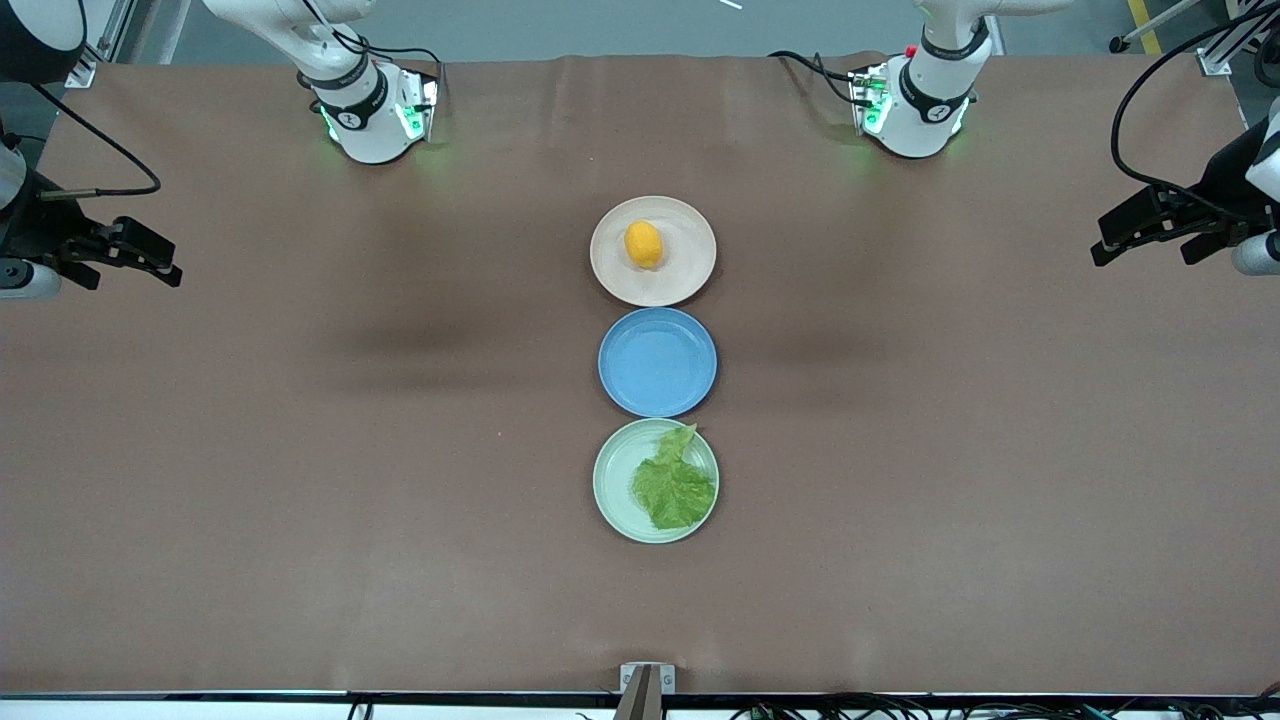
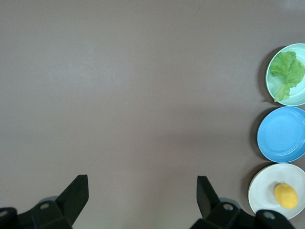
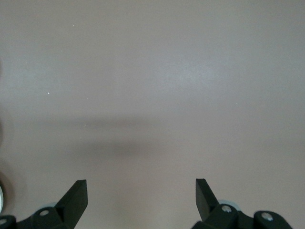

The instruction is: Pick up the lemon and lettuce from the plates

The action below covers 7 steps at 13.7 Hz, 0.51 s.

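At desk centre: small oval yellow lemon (image 1: 644, 245) lay on beige-pink plate (image 1: 690, 280); crinkled green lettuce (image 1: 673, 482) on mint plate (image 1: 615, 490). Left claw (image 1: 1150, 232), right claw (image 1: 125, 258) released, empty, well apart at desk ends, equally distant.

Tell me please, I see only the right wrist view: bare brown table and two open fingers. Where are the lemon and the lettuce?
Observer: The lemon lies on the beige-pink plate, at mid-table, farthest of three plates from the front camera.
Operator: And the lettuce?
Observer: The lettuce lies on the mint green plate, nearest that camera. An empty blue plate sits between the two.
Operator: Where is the other arm?
Observer: The left gripper hangs open over the table's left-arm end, holding nothing. The right gripper does likewise over the right-arm end.
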Tool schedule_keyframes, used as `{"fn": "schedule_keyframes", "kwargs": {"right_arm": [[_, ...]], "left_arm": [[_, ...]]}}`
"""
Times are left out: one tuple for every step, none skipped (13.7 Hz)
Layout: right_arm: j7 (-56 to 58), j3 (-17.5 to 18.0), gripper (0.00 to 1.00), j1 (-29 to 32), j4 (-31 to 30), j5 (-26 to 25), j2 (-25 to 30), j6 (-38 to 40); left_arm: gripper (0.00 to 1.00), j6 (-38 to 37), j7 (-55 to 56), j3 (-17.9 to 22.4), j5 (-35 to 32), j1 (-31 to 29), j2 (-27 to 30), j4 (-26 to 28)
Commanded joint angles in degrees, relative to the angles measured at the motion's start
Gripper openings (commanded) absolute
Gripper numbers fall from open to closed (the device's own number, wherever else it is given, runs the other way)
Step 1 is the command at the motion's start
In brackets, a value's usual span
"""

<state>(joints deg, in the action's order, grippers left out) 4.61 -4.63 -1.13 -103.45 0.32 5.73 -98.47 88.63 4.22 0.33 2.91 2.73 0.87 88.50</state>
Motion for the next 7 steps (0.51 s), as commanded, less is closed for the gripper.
{"fn": "schedule_keyframes", "kwargs": {"right_arm": [[-0.39, 1.03, 1.00, 1.04, -0.44, -0.76, 0.34, 0.12], [-0.39, 1.03, 1.00, 1.04, -0.44, -0.76, 0.34, 0.12], [-0.39, 1.03, 1.00, 1.04, -0.44, -0.76, 0.34, 0.29], [-0.30, 1.03, 1.00, 1.13, -0.35, -0.76, 0.34, 0.56], [-0.12, 1.03, 1.00, 1.04, -0.09, -0.85, -0.01, 0.56], [-0.12, 0.94, 1.00, 1.13, 0.52, -0.85, -1.84, 0.38], [-0.21, 0.94, 1.00, 1.22, 1.05, -0.76, -4.12, 0.38]], "left_arm": [[1.00, -1.27, -1.49, -0.33, -0.80, -0.27, -0.16, -1.49], [1.00, -1.27, -1.50, -0.42, -0.72, -0.27, -0.16, -1.49], [1.00, -1.27, -1.50, -0.42, -0.72, -0.27, -0.16, -1.49], [1.00, -1.27, -0.89, -0.42, -0.72, -0.27, -0.16, -1.49], [1.00, -1.36, -0.53, -0.33, -0.63, -0.36, -0.25, -1.41], [1.00, -1.44, -0.62, -0.42, -0.72, -0.27, -0.16, -1.23], [1.00, -1.44, -0.44, -0.50, -0.72, 0.08, -0.25, -1.23]]}}
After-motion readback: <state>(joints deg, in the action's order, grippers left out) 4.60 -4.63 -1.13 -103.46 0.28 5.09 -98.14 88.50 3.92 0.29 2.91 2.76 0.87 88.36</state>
